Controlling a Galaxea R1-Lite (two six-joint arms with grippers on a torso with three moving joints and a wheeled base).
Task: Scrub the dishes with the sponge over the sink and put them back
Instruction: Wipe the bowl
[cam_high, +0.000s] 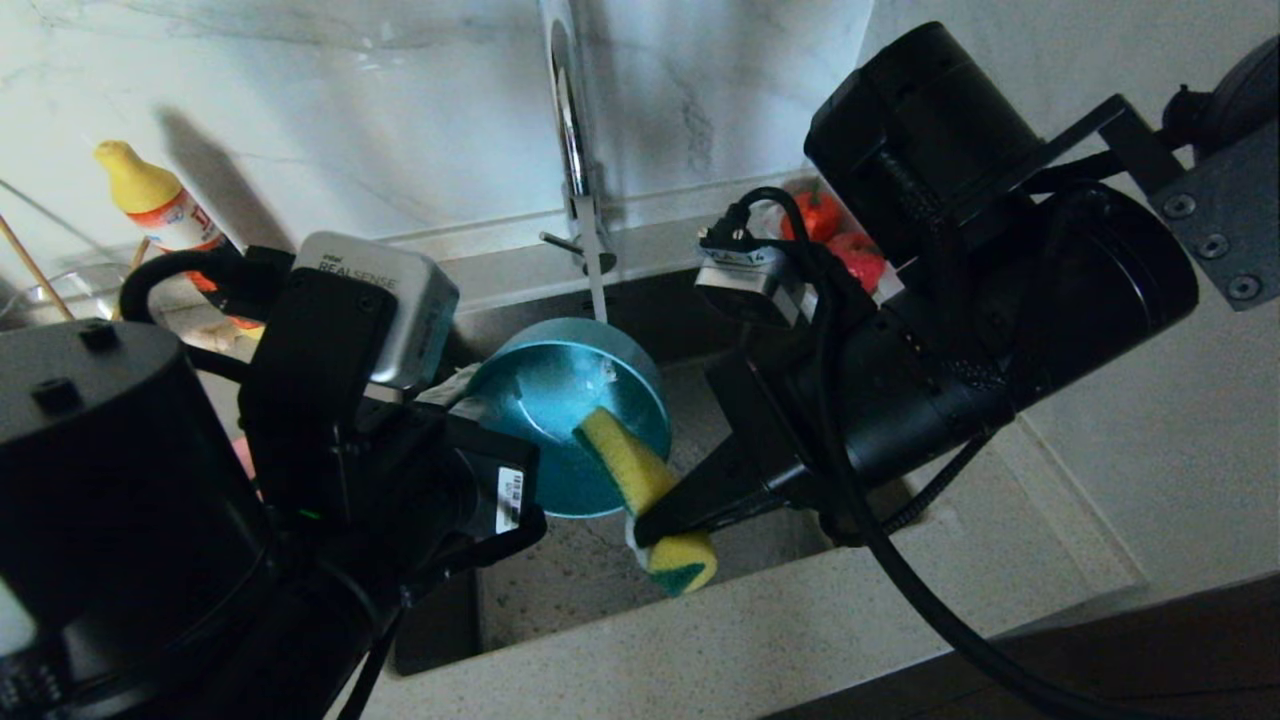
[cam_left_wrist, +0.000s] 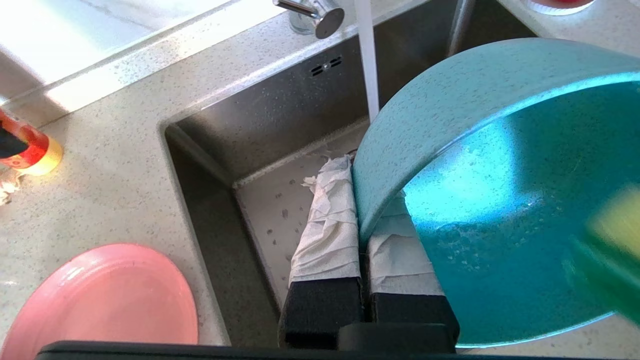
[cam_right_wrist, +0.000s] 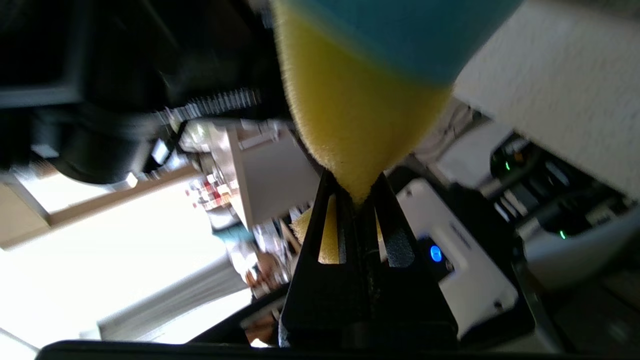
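My left gripper (cam_left_wrist: 357, 192) is shut on the rim of the teal-blue bowl (cam_left_wrist: 500, 200), one paper-wrapped finger outside the wall and one inside. The bowl (cam_high: 565, 415) hangs tilted over the sink (cam_high: 570, 585), its inside facing my right arm. My right gripper (cam_high: 650, 520) is shut on the middle of the yellow sponge (cam_high: 630, 460), squeezing it thin. The sponge's (cam_right_wrist: 350, 110) upper end is at the bowl's (cam_right_wrist: 400, 30) opening. The pink plate (cam_left_wrist: 100, 300) rests on the counter left of the sink (cam_left_wrist: 280, 115). Thin wooden chopsticks (cam_high: 35, 268) lean at the far left.
Water runs from the chrome tap (cam_high: 572, 120) in a thin stream (cam_left_wrist: 367, 60) just behind the bowl's rim. A yellow-capped bottle (cam_high: 150, 205) stands on the back left counter. Red fruit (cam_high: 830, 235) sits behind my right arm.
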